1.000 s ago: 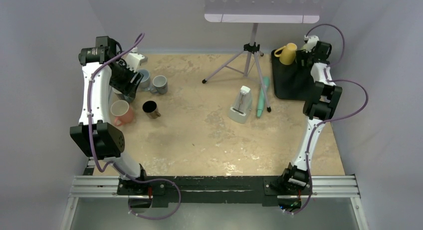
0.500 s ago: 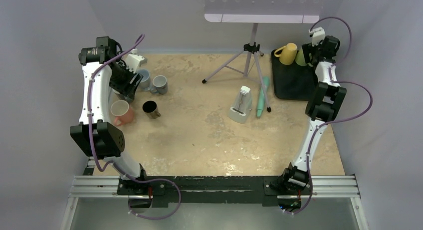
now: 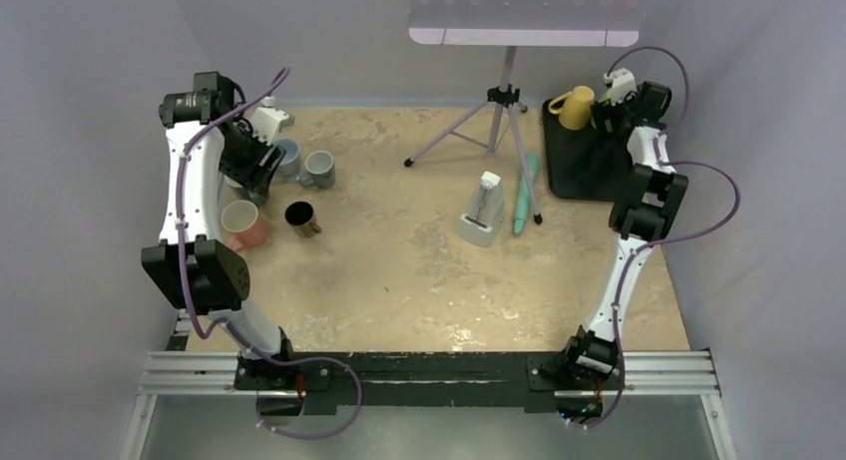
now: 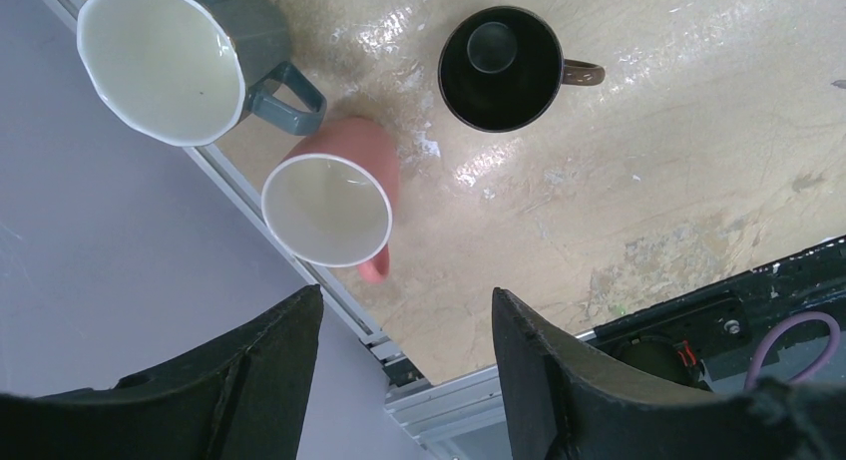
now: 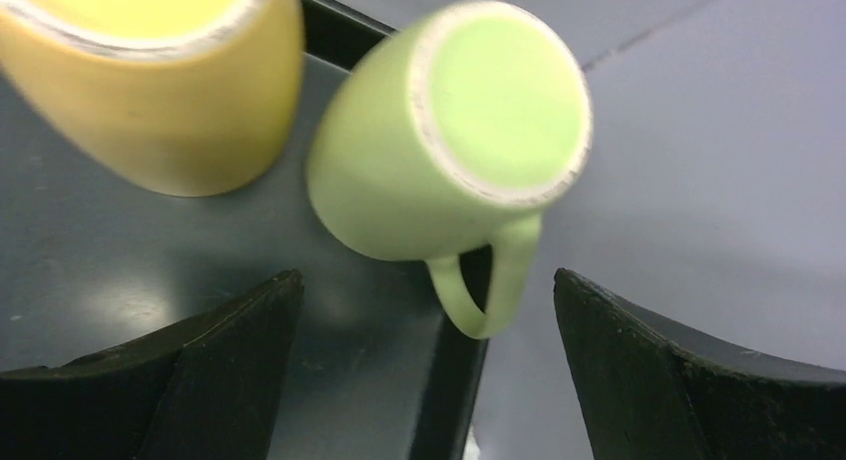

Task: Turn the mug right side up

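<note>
A light green mug (image 5: 449, 131) stands upside down, base up, at the far right edge of a black tray (image 5: 100, 280), its handle pointing towards my fingers. My right gripper (image 5: 427, 275) is open and empty just above it, a finger on either side of the handle, not touching. In the top view the right gripper (image 3: 611, 109) hides most of this mug. A yellow mug (image 5: 150, 91) stands upside down beside it on the tray. My left gripper (image 4: 406, 292) is open and empty above the table's left edge.
Under the left gripper are a pink mug (image 4: 329, 206), a black mug (image 4: 499, 66) and a grey-blue mug (image 4: 160, 61), all upright. A tripod (image 3: 499, 121), a white metronome (image 3: 482, 211) and a teal tool (image 3: 525, 196) stand mid-table. The grey wall is close behind the tray.
My right wrist swung up and to the right half a second ago, then came back left over the green mug. The left arm has barely moved.
</note>
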### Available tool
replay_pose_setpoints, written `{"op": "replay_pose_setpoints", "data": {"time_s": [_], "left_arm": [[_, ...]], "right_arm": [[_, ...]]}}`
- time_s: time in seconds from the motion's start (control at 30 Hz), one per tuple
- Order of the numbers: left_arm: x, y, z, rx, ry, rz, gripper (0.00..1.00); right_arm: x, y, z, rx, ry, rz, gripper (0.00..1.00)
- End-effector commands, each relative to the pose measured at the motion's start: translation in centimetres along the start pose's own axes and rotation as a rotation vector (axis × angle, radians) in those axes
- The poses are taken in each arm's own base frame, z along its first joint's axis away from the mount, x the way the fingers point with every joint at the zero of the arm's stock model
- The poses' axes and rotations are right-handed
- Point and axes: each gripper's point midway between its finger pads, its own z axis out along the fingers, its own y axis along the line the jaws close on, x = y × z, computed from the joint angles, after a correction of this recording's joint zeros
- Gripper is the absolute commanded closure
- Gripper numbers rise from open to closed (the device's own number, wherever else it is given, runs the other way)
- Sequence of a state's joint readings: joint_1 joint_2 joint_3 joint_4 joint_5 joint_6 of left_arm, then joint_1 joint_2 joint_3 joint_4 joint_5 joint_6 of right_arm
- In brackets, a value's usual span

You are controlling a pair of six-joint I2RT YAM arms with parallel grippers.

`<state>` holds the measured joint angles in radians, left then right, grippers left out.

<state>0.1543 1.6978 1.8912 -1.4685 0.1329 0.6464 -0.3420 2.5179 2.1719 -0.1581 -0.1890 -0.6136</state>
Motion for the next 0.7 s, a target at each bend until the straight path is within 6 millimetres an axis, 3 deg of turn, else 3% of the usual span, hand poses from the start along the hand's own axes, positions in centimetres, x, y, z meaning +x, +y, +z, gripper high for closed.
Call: {"op": "replay_pose_setpoints", "data": {"time_s": [0.0,0.1,0.27,0.37,0.5,0.67], "left_arm": [[-0.6,-0.3,-1.0,-0.011,-0.037,0.000,0.33],[-0.5,-0.4,-0.8,-0.011,-0.039,0.003,0.34],[0.0,-0.6,-0.5,-0.008,-0.032,0.009,0.34],[0.1,-0.5,-0.3,-0.012,-0.026,0.014,0.34],[0.0,-0.5,0.0,-0.007,-0.021,0.006,0.34],[0.1,-0.6,0.1,-0.004,-0.021,-0.003,0.34]], "right_arm": [[-5.6,2.1,-2.6,-0.156,-0.112,-0.048,0.03],[-7.3,3.2,-3.8,-0.227,-0.168,-0.051,0.04],[-9.1,0.0,-4.2,-0.126,-0.221,0.019,0.01],[-9.9,-0.8,-4.4,-0.119,-0.250,0.096,0.02],[-8.1,-2.1,-3.6,-0.019,-0.195,0.144,0.04],[-3.9,-1.8,-2.5,0.025,-0.062,0.160,0.12]]}}
